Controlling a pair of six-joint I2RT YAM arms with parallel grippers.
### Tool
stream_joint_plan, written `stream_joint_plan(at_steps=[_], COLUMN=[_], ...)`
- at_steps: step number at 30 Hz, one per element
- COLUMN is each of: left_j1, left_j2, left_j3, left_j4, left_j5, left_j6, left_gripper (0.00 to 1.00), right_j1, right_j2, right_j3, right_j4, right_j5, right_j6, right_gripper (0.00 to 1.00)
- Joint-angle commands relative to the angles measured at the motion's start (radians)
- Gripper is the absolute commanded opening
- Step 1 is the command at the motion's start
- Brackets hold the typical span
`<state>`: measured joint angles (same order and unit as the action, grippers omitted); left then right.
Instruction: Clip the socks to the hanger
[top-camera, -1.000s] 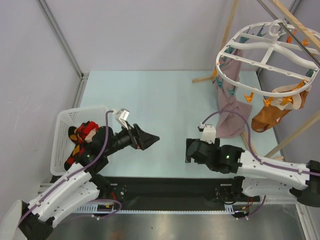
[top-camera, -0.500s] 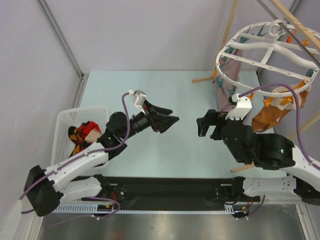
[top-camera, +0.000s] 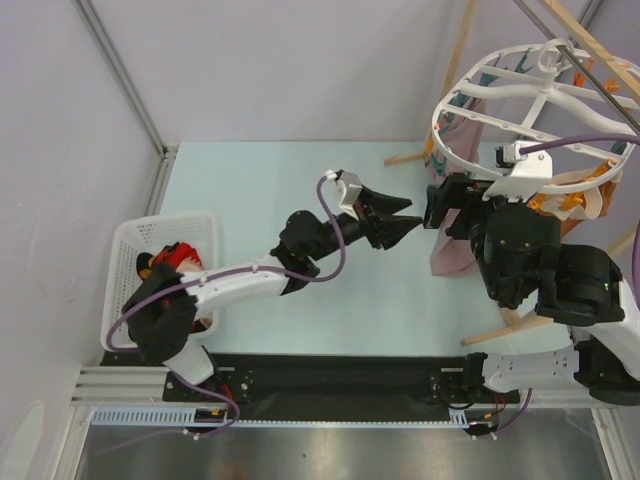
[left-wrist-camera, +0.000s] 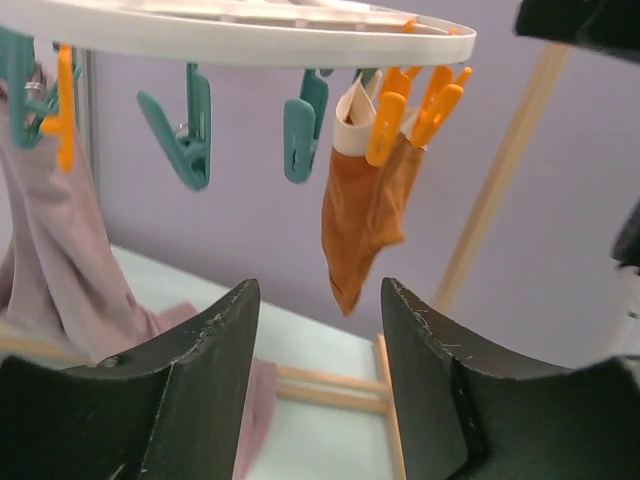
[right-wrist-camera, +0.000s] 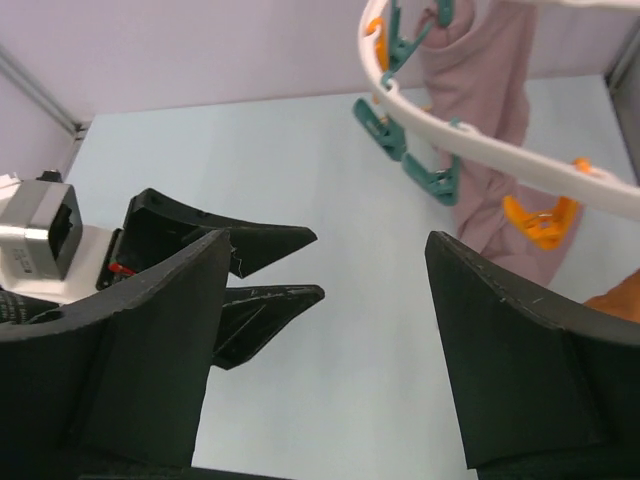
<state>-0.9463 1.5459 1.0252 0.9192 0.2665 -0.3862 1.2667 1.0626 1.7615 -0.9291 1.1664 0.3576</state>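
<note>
The left hand (top-camera: 413, 214) is open. In its wrist view the two black fingers (left-wrist-camera: 190, 370) stand apart with nothing between them. It is raised over the worktop (top-camera: 260, 180) at the end of a far-stretched arm and points toward the hanger (top-camera: 530, 100).

The right hand (top-camera: 432, 207) is open too, its fingers (right-wrist-camera: 520, 340) spread wide and empty. It faces the left hand, tip to tip and just beside it. From the top view it looks as if they do not touch, though the angle is poor. In the right wrist view the left hand (right-wrist-camera: 270, 268) shows in the gap between the right fingers.

Above and beyond both hands hangs the hanger, a round white ring (left-wrist-camera: 250, 40) with spokes. Teal clips (left-wrist-camera: 190, 130) and orange clips (left-wrist-camera: 390, 120) dangle from its rim. A pink cloth (left-wrist-camera: 50, 250) hangs from it on the left of the left wrist view and reaches down to the worktop. An orange-brown garment (left-wrist-camera: 365, 220) is held by the orange clips. Beside that garment a wooden pole (left-wrist-camera: 500, 180) slants upward. The right wrist view shows the ring's near edge (right-wrist-camera: 450, 130), with teal and orange clips under it and the pink cloth behind.

The socks (top-camera: 170, 262) are well apart from all this. They lie in a white basket (top-camera: 125, 250) at the worktop's near left corner, partly behind the left arm. No clip holds them.
</note>
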Motion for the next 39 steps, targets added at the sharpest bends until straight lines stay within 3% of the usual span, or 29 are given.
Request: stream_joint_plan(at_steps=[1, 8, 18, 28, 35, 39], left_j1=[-0.017, -0.031, -0.031, -0.032, -0.032, -0.032], left_j2=[0.145, 0.405, 0.562, 0.603, 0.58, 0.548], left_j3=[0.122, 0.371, 0.587, 0.645, 0.633, 0.601], left_j4=[0.234, 0.351, 0.294, 0.308, 0.287, 0.273], left_j5=[-0.018, 0.031, 0.085, 0.099, 0.117, 0.12], left_j6=[0.067, 0.119, 0.145, 0.106, 0.098, 0.087], left_gripper=[0.57, 0.52, 0.54, 0.48, 0.34, 0.25], right_j1=[-0.024, -0.044, -0.044, -0.044, -0.046, -0.047], right_j2=[-0.004, -0.033, -0.076, -0.055, -0.044, -0.058], right_j3=[0.039, 0.065, 0.029, 0.041, 0.026, 0.0], right_j4=[0.0, -0.094, -0.099, -0.109, -0.12, -0.123], right_j5=[0.061, 0.047, -0.011, -0.011, 0.001, 0.004], right_j6=[-0.083, -0.048, -0.031, -0.011, 0.007, 0.035], right_gripper=[0.82, 0.79, 0.78, 0.78, 0.76, 0.7])
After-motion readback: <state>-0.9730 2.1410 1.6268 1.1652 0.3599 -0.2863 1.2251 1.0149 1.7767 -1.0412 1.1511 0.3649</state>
